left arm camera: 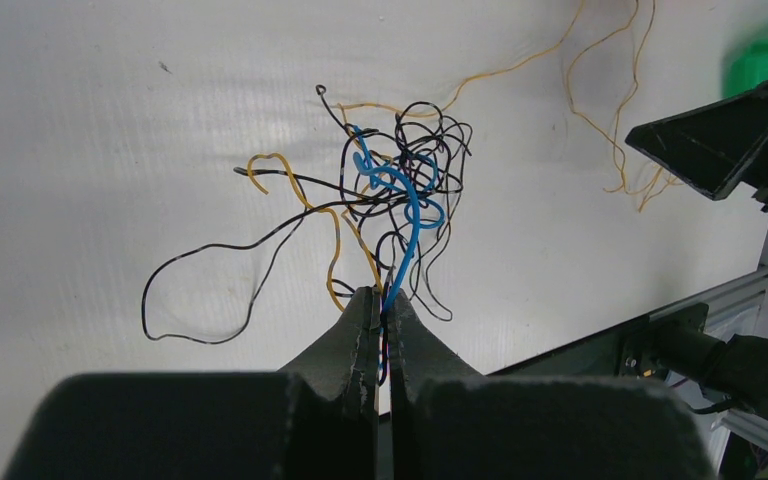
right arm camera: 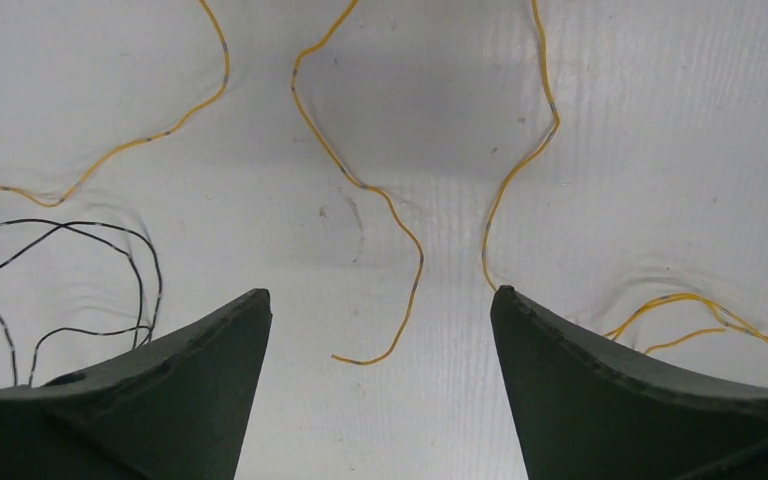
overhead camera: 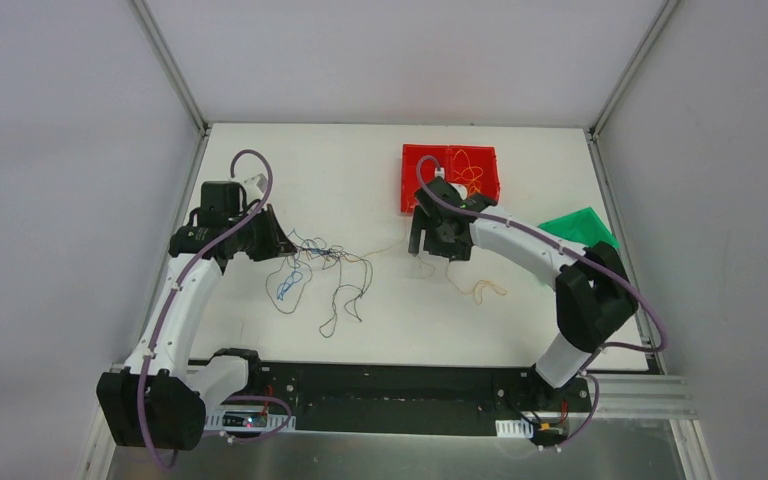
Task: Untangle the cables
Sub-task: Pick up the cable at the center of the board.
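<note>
The cables (overhead camera: 325, 265) lie mid-table as a loose tangle of blue, yellow and dark strands. In the left wrist view the knotted clump (left arm camera: 400, 190) hangs just ahead of my left gripper (left arm camera: 382, 300), which is shut on a blue wire and dark strands. From above, that left gripper (overhead camera: 285, 245) sits at the tangle's left edge. My right gripper (right arm camera: 380, 295) stands open low over the table, and the free end of a yellow cable (right arm camera: 400, 300) lies between its fingers, untouched. Seen from above, the right gripper (overhead camera: 422, 250) is right of the tangle.
A red tray (overhead camera: 410, 195) holding orange wires stands behind the right gripper. A green object (overhead camera: 580, 228) lies at the right edge. More yellow strands (overhead camera: 480, 290) curl near the right arm. Black loops (right arm camera: 60, 260) lie left of the right gripper.
</note>
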Motion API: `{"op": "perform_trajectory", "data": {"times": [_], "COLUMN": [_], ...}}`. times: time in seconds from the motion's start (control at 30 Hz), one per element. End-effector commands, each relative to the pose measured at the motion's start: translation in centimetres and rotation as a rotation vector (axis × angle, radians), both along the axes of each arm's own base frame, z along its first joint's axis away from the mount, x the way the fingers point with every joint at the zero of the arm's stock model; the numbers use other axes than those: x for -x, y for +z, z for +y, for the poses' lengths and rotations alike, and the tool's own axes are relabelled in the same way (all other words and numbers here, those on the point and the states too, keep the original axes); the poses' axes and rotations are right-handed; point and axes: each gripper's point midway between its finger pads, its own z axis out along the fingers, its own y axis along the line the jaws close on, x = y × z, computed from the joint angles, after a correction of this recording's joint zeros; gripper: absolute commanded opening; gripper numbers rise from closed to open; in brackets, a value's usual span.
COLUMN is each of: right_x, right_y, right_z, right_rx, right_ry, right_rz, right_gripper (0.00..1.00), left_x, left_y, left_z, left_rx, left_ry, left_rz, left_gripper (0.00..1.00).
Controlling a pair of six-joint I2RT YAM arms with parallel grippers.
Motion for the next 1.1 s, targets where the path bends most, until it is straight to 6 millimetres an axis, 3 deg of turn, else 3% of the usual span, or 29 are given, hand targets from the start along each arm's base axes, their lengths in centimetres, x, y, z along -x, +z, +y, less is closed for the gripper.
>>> {"op": "perform_trajectory", "data": {"times": [0.0,0.07,0.1,0.23,0.27,0.43,0.57,0.77,0.8,0.83,0.93,1.0,1.07], "right_x": [1.3,1.8,2.1,2.7,2.8,4.4,6.0,7.8,8.0,8.1,8.2,8.4,8.5], "right_y": [-1.5,-2.1,-2.3,-1.5,-1.1,0.7,1.3,0.7,0.5,0.3,-0.1,-0.6,-1.1], "right_z": [-0.1,0.0,0.1,0.1,0.0,-2.2,-4.1,-4.9,-5.1,-5.5,-8.0,-10.4,-11.7], "right_rx": [0.075,0.075,0.068,0.026,0.016,-0.062,-0.150,-0.229,-0.232,-0.223,-0.162,-0.107,-0.104], "right_ry": [0.064,0.075,0.078,0.077,0.072,0.013,-0.040,-0.071,-0.076,-0.095,-0.209,-0.324,-0.406], "right_rz": [0.076,0.093,0.097,0.087,0.077,0.051,0.050,0.071,0.070,0.069,0.052,0.041,0.030], "right_gripper": [0.80,0.71,0.62,0.10,0.01,0.00,0.00,0.00,0.15,0.43,0.86,0.98,0.99], "left_x": [-0.3,-0.4,-0.4,-0.6,-0.6,-0.8,-1.1,-2.2,-2.5,-2.7,-3.0,-3.2,-3.2], "left_y": [-0.4,-0.7,-0.9,-1.2,-1.3,-0.8,0.0,1.4,1.4,1.4,1.0,0.7,-0.3], "left_z": [0.2,0.2,0.1,-0.1,-0.1,-0.9,-2.8,-8.6,-9.7,-10.8,-14.3,-16.6,-18.8], "left_rx": [-0.007,-0.007,-0.006,0.005,0.008,0.001,-0.067,-0.100,-0.105,-0.108,-0.113,-0.114,-0.117], "left_ry": [-0.004,-0.004,-0.006,-0.011,-0.010,-0.015,-0.034,-0.112,-0.132,-0.150,-0.219,-0.259,-0.293], "left_rz": [0.009,0.026,0.037,0.061,0.064,0.063,0.048,0.029,0.028,0.028,0.032,0.026,0.034], "left_gripper": [0.00,0.00,0.03,0.17,0.21,0.50,0.82,0.89,0.89,0.89,0.88,0.87,0.87]}}
